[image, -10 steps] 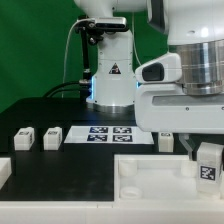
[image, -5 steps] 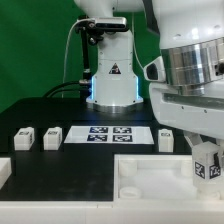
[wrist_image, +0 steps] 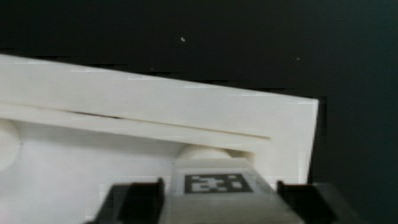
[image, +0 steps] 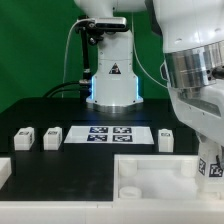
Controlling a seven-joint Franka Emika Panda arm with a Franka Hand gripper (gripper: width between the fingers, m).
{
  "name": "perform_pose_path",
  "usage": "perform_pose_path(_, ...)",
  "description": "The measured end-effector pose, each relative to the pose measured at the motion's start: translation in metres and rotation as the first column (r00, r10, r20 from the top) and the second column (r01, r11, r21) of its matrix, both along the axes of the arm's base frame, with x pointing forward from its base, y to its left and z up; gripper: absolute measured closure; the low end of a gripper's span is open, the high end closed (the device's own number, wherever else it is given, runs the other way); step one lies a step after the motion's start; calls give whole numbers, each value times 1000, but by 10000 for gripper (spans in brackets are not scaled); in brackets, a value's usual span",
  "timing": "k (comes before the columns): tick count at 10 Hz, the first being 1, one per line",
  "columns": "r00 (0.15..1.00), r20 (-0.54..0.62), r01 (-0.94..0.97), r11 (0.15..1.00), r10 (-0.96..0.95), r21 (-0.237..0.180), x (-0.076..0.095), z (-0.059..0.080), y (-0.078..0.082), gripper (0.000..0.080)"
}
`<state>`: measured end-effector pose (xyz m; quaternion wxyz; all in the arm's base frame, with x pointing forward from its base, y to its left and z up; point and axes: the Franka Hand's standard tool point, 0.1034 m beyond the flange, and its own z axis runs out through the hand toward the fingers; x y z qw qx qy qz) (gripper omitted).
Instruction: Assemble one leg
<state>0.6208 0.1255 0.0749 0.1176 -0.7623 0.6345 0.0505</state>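
Holds the leg [wrist_image: 217,182] clamped between the fingers of the gripper [wrist_image: 221,200], tag facing the wrist camera, over the white tray-like panel [wrist_image: 125,105] near one corner; whether it is lined up with a corner hole can't be told

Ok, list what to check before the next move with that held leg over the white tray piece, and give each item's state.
1. Grip on the leg: ok, the gripper is clamped on it in the wrist view.
2. Leg above the white tray piece: ok.
3. Leg lined up with a corner hole: cannot tell, the hole's opening does not show under it.
4. Leg upright: cannot tell, it is cut off at the exterior view's edge.
5. Spare legs out of the way, beside the marker board: ok.
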Motion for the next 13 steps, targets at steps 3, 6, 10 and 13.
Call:
perform_pose_path(3, 955, 65, -288, 957, 290, -41, 0, -1, -3, 183)
perform_pose_path(6, 781, 121, -602, 790, 613, -114, 0, -1, -3, 152)
perform_pose_path(10, 361, 77, -899, 369, 929, -236, 7, 8, -6, 151)
perform_pose_path(13, 316, 78, -914, 325, 946, -244, 7, 7, -6, 253)
